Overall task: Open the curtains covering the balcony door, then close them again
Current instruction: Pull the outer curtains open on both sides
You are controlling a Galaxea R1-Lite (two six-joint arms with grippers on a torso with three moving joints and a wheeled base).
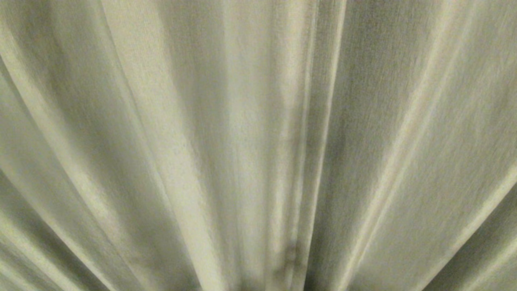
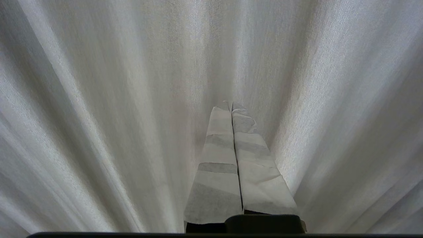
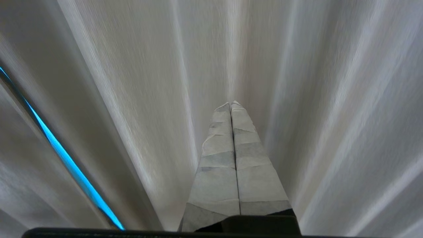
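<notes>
1. The pale beige-cream woven curtains (image 1: pixel 258 145) hang in long vertical pleats and fill the whole head view, with two hemmed edges meeting just right of centre; neither arm shows there.
2. The left gripper (image 2: pixel 231 106), its fingers (image 2: pixel 218 165) wrapped in pale tape, is pressed fully together and holds nothing; its tips point at the fabric close ahead.
3. The right gripper (image 3: pixel 230 104), taped likewise, is also fully closed and empty, aimed into a fold.
4. In the right wrist view a narrow bright blue slit (image 3: pixel 66 158) shows between two panels.
5. The cloth has a fine ribbed weave.
</notes>
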